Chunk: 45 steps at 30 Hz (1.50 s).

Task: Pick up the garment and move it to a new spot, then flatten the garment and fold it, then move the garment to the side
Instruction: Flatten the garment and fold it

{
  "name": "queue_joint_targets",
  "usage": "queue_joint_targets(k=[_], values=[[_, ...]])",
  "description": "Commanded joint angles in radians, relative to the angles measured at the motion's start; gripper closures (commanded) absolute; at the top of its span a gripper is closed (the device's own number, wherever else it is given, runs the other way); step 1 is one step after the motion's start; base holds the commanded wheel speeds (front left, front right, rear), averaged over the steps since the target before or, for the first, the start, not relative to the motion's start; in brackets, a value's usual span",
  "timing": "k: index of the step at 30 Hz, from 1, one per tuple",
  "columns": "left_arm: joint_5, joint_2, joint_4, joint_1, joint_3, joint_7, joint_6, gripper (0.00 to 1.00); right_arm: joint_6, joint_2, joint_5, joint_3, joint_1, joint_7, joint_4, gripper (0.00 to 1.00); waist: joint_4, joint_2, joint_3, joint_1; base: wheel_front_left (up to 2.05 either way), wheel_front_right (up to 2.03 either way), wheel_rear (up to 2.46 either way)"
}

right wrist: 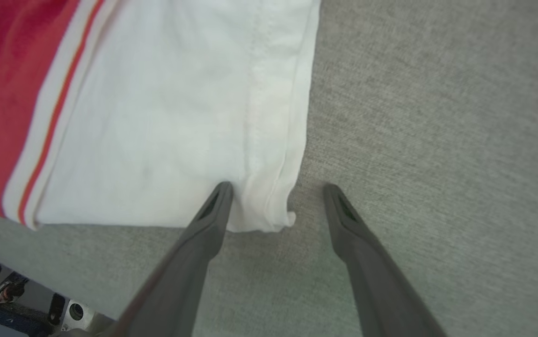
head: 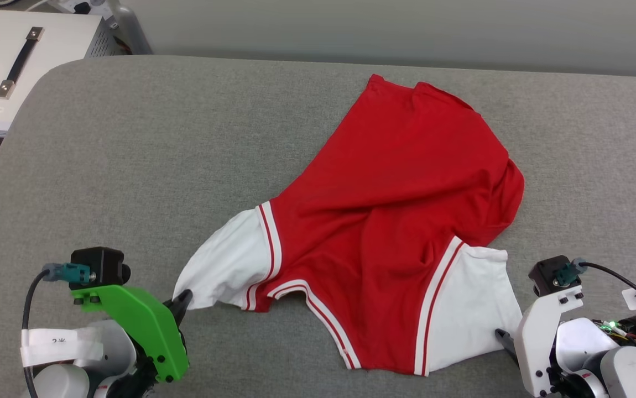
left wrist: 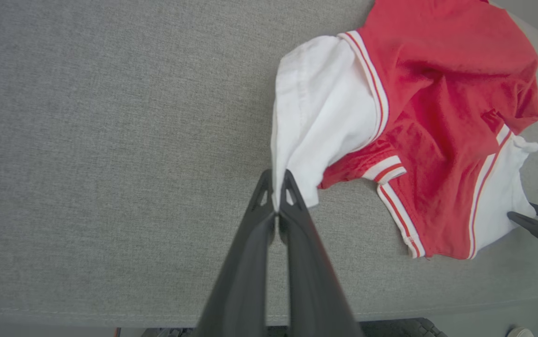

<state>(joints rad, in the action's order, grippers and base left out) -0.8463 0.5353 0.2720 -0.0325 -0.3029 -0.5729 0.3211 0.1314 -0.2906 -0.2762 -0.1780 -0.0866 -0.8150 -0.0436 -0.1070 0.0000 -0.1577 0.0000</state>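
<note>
Nearest, at seven o'clock in the head view, the left gripper [head: 183,299] is pressed together on the tip of one white sleeve [head: 224,260]. The red jersey T-shirt [head: 390,188] lies rumpled at the middle of the grey cushion [head: 130,166] (hem away toward one o'clock), so I judge flattening barely begun, with folding and shifting aside undone. At five o'clock the right gripper [right wrist: 278,188] stands spread, the other sleeve's corner between its fingers. The right wrist view makes that straddle plain, while the head view gives the shirt's whole outline.

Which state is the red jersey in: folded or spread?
Spread but rumpled: the jersey lies unfolded on the grey padded surface, creases across its body.
</note>
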Motion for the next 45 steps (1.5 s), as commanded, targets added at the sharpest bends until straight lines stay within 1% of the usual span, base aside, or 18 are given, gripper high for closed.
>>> queue_joint_targets(k=[1,6,7,8,9,10,15,19,23,27,30,33,35,37,42,45], values=[[0.007,-0.005,0.0,-0.022,-0.004,0.005,-0.003,1.0,-0.001,0.004,0.004,-0.01,-0.012,0.0,-0.017,0.0,-0.012,0.0,-0.012,0.0,0.0,0.0,0.0],[0.009,-0.008,-0.007,-0.034,-0.009,0.006,-0.008,1.0,-0.001,0.025,-0.019,-0.024,-0.001,-0.014,-0.054,0.0,-0.021,0.0,-0.018,0.0,0.0,0.0,0.0],[0.009,-0.009,-0.009,-0.036,-0.009,0.007,-0.008,1.0,-0.001,0.027,-0.023,-0.031,0.001,-0.022,-0.059,0.2,-0.022,0.0,-0.019,0.0,0.0,0.0,0.0],[0.009,-0.009,-0.011,-0.037,-0.009,0.008,-0.008,1.0,-0.001,0.028,-0.025,-0.035,0.003,-0.027,-0.062,0.59,-0.021,0.0,-0.019,0.0,0.0,0.0,0.0],[0.009,-0.009,-0.012,-0.038,-0.009,0.008,-0.008,1.0,-0.001,0.028,-0.026,-0.038,0.004,-0.03,-0.064,0.66,-0.02,0.0,-0.019,0.0,0.0,0.0,0.0],[0.008,-0.009,-0.014,-0.039,-0.008,0.009,-0.009,1.0,-0.001,0.029,-0.028,-0.041,0.004,-0.031,-0.065,1.0,-0.019,0.0,-0.016,0.0,0.0,0.0,0.0],[0.003,-0.003,-0.027,-0.039,0.003,0.015,-0.013,1.0,-0.001,0.018,-0.033,-0.029,-0.001,-0.006,-0.049,1.0,-0.002,0.0,0.015,0.0,0.0,0.0,0.0],[0.001,0.007,-0.032,-0.033,0.01,0.021,-0.019,1.0,-0.001,-0.007,-0.036,0.015,-0.012,0.036,-0.012,1.0,0.018,0.0,0.054,0.0,0.0,0.0,0.0],[-0.001,0.02,-0.028,-0.026,0.021,0.026,-0.025,1.0,-0.001,-0.059,-0.046,0.067,-0.023,0.058,0.033,1.0,0.043,0.0,0.096,0.0,0.0,0.0,0.0],[-0.002,0.04,-0.017,-0.022,0.038,0.03,-0.03,1.0,-0.001,-0.112,-0.084,0.113,-0.042,0.054,0.078,1.0,0.073,0.0,0.14,0.0,0.0,0.0,0.0],[0.016,0.068,0.0,-0.029,0.044,0.027,-0.032,1.0,-0.001,-0.172,-0.104,0.132,-0.064,0.072,0.106,1.0,0.092,0.0,0.166,0.0,0.0,0.0,0.0],[0.017,0.081,0.023,-0.044,0.055,0.026,-0.037,1.0,-0.001,-0.221,-0.127,0.145,-0.089,0.098,0.124,1.0,0.109,0.0,0.186,0.0,0.0,0.0,0.0],[0.011,0.09,0.041,-0.053,0.066,0.021,-0.038,1.0,-0.001,-0.246,-0.151,0.156,-0.115,0.113,0.135,1.0,0.121,0.0,0.195,0.0,0.0,0.0,0.0],[0.015,0.11,0.06,-0.069,0.075,0.014,-0.044,1.0,-0.001,-0.274,-0.172,0.164,-0.148,0.125,0.147,1.0,0.132,0.0,0.201,0.0,0.0,0.0,0.0],[-0.013,0.12,0.106,-0.136,0.122,0.017,-0.058,1.0,-0.001,-0.34,-0.229,0.188,-0.242,0.145,0.167,1.0,0.146,0.0,0.206,0.0,0.0,0.0,0.0],[-0.023,0.131,0.123,-0.174,0.15,0.024,-0.069,1.0,-0.001,-0.354,-0.25,0.203,-0.303,0.161,0.166,1.0,0.154,0.0,0.203,0.0,0.0,0.0,0.0]])
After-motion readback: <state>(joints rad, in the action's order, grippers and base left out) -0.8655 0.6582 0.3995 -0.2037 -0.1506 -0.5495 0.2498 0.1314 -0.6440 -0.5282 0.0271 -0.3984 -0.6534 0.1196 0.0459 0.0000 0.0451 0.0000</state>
